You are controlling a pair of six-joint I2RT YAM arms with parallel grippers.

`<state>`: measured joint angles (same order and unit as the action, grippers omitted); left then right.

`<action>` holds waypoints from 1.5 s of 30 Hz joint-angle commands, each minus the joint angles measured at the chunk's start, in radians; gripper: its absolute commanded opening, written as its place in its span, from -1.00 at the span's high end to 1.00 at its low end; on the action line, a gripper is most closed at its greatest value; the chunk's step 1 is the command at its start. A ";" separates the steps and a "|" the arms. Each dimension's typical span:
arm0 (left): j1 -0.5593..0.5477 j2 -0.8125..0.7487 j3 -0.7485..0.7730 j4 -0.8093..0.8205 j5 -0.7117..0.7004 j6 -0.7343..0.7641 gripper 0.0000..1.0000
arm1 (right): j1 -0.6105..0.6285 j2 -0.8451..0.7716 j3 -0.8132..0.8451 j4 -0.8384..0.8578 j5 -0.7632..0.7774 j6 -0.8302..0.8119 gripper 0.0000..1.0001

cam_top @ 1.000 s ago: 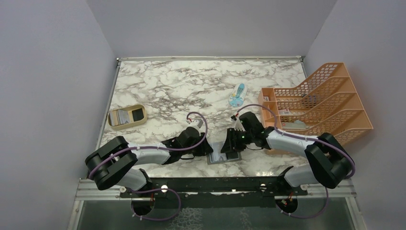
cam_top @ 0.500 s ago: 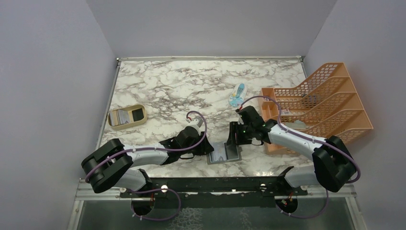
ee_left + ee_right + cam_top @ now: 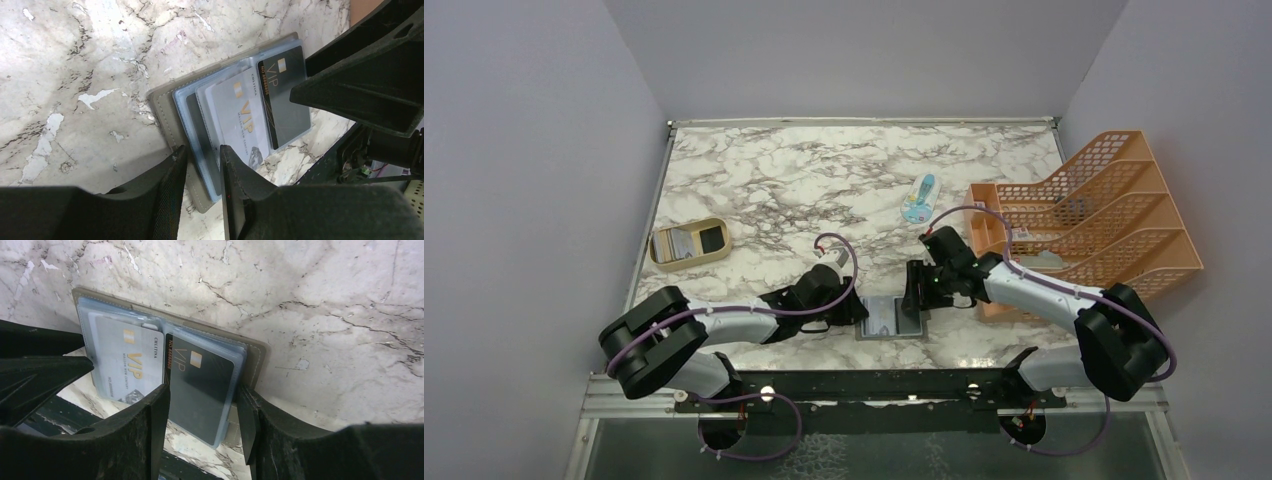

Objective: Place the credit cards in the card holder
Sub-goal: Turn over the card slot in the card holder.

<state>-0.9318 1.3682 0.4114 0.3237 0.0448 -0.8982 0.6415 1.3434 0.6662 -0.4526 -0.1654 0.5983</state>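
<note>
Top external view: the card holder (image 3: 891,318) lies open and flat on the marble table (image 3: 764,180), close to the near edge and between the two arms. From the left wrist view its grey cover (image 3: 165,115) carries clear blue-grey sleeves, with a pale card (image 3: 240,120) marked VIP in one half and a dark card (image 3: 287,100), also marked VIP, in the other half beside it. The left gripper (image 3: 202,150) stands narrow, its tips down on the holder's left edge with a bit of sleeve between them; I can't tell whether it truly pinches. The right gripper (image 3: 202,390) stands wide, one finger on either side of the dark card (image 3: 200,385) at the holder's right half, and the card sits in its sleeve. Well away to the holder's far left is a tan tray (image 3: 689,243). Beyond the holder, a little to the right, lies a light blue packet (image 3: 918,198). To the holder's right stands an orange mesh rack (image 3: 1094,210)
</note>
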 commanded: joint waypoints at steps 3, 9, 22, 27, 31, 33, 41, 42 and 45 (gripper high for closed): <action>-0.007 0.029 0.008 0.008 0.001 0.015 0.36 | 0.004 0.001 -0.031 0.095 -0.094 0.022 -0.04; -0.007 0.035 0.010 0.010 0.004 0.009 0.40 | 0.005 -0.036 -0.023 0.109 -0.122 0.040 -0.02; -0.009 0.046 0.006 0.009 0.009 -0.011 0.41 | 0.004 -0.075 0.018 0.080 -0.158 0.035 -0.01; -0.009 0.039 0.001 0.009 0.009 -0.016 0.42 | 0.004 -0.096 0.006 0.110 -0.205 0.045 -0.01; -0.009 0.036 -0.001 0.009 0.010 -0.018 0.41 | 0.004 -0.107 -0.013 0.139 -0.222 0.053 -0.01; -0.009 0.034 -0.004 0.009 0.009 -0.018 0.42 | 0.004 -0.106 -0.022 0.149 -0.224 0.058 -0.01; -0.009 0.026 -0.008 0.009 0.010 -0.018 0.42 | 0.005 -0.115 -0.077 0.269 -0.304 0.098 0.30; -0.008 0.025 -0.008 0.010 0.009 -0.018 0.42 | 0.004 -0.113 -0.082 0.279 -0.307 0.104 0.34; -0.010 0.026 -0.007 0.008 0.011 -0.016 0.41 | 0.004 -0.101 -0.095 0.298 -0.311 0.109 0.51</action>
<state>-0.9318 1.3960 0.4114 0.3397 0.0448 -0.9115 0.6415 1.2507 0.5888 -0.2367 -0.4309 0.6846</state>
